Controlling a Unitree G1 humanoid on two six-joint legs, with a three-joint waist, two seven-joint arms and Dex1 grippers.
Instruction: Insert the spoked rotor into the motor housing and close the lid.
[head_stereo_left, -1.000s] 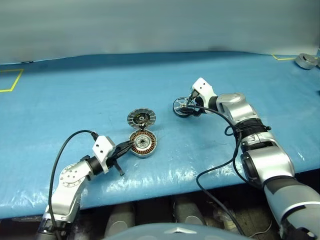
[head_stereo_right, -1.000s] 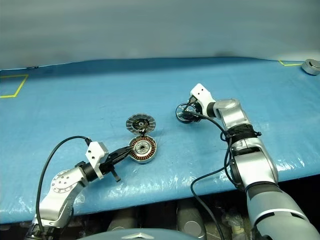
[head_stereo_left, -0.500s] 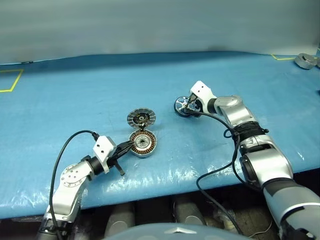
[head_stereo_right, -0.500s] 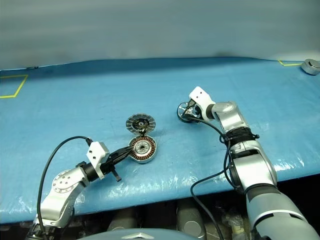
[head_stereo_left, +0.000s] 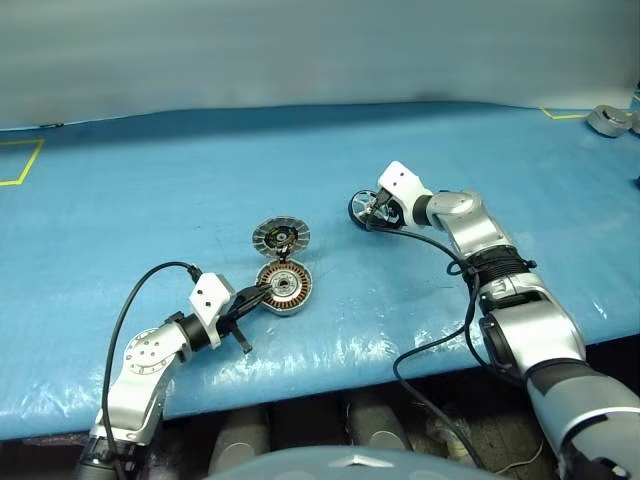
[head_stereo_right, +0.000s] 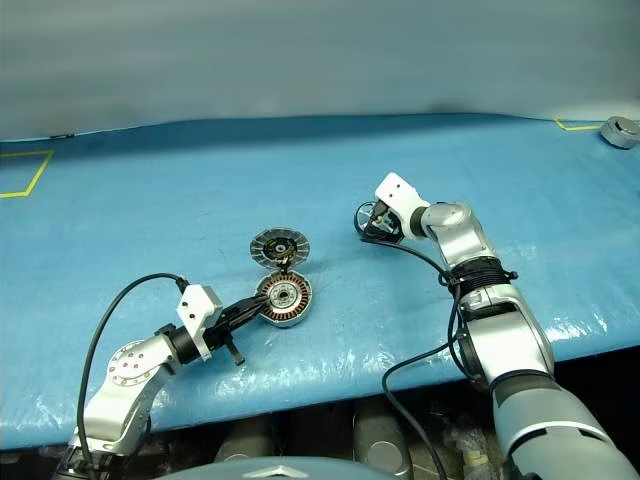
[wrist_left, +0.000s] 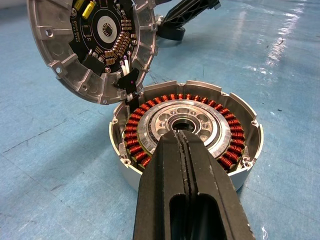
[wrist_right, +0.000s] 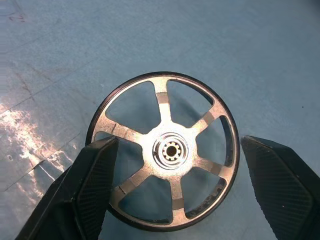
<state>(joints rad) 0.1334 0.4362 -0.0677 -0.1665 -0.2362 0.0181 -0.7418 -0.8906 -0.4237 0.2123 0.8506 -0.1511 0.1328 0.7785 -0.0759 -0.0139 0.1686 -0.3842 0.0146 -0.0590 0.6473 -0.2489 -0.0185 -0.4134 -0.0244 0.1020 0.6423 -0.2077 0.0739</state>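
The spoked rotor (wrist_right: 165, 150), black-rimmed with silver spokes, lies on the blue mat (head_stereo_left: 180, 190) right of centre. My right gripper (wrist_right: 177, 145) stands open astride it: one finger overlaps the rim and the other is clear of it. The motor housing (wrist_left: 187, 125), with copper windings, sits near the front edge (head_stereo_left: 284, 287). Its lid (wrist_left: 90, 45) leans tilted up at the housing's far rim, circuit side showing. My left gripper (wrist_left: 181, 137) is shut and empty, its tips over the open housing.
A grey round part (head_stereo_left: 610, 120) lies at the far right corner beside yellow tape. Another yellow tape mark (head_stereo_left: 20, 160) is at the far left. Black cables trail from both wrists toward the mat's front edge.
My right wrist has rolled a little over the rotor and its fingers have drawn in slightly around it. The left arm, housing and lid have not moved.
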